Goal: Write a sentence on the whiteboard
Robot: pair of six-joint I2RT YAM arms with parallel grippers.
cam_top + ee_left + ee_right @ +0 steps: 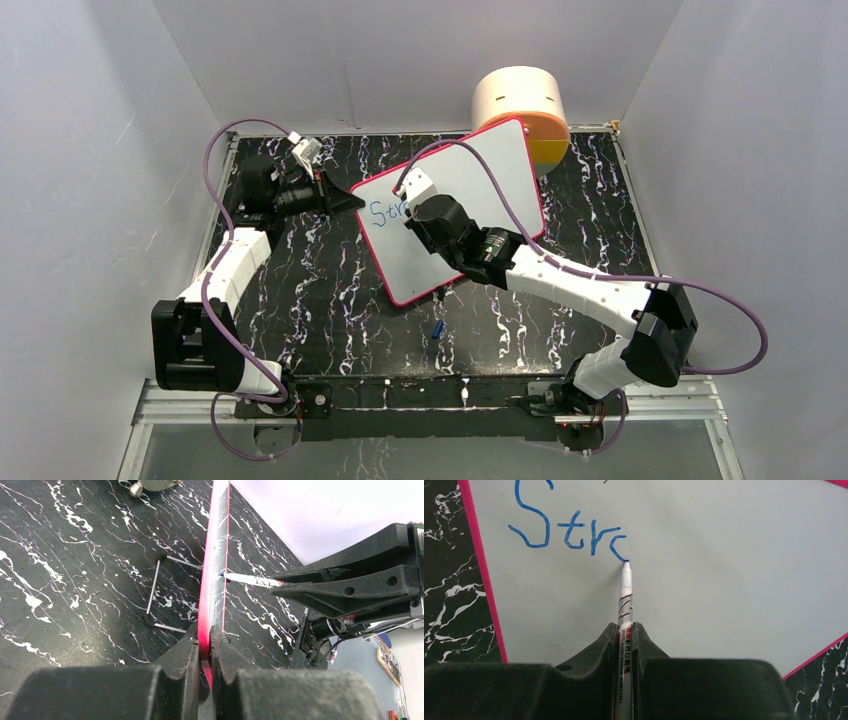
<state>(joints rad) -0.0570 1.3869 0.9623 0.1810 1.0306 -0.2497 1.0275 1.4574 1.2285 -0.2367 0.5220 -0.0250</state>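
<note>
Two arms are at work, both with claws closed on something.

- Near edge: a small blue object (438, 328) lies alone on the black marbled worktop (320, 290), just short of the whiteboard's near corner. Too small to name.
- Mid worktop: the whiteboard (480, 170), white with a thin pink-red frame, sits at an angle across the centre.
- Left claw (205, 641): narrow, pinched on the pink frame at the board's left edge. My left wrist view sees the board edge-on, with a finger on either side of it.
- Beside that edge, a thin wire frame (155, 592) with dark end caps rests on the worktop. I cannot tell whether it joins the board.
- Right claw (625, 630): narrow, gripping a white marker (625, 595) by the barrel, with printed text showing between the fingers.
- The marker's blue tip is touching the board face.
- The sentence (569, 532) is in blue near the board's left side. It reads "S", "t", "r", then an open curve that ends right at the tip. The white area to the right of it is bare.
- Far back: a cylindrical container (520, 105), cream on top and orange below, stands just behind the board's far corner, partly hidden by it. There is a dark slot in the cream part. Its inside is not visible, so I cannot say what it holds.
</note>
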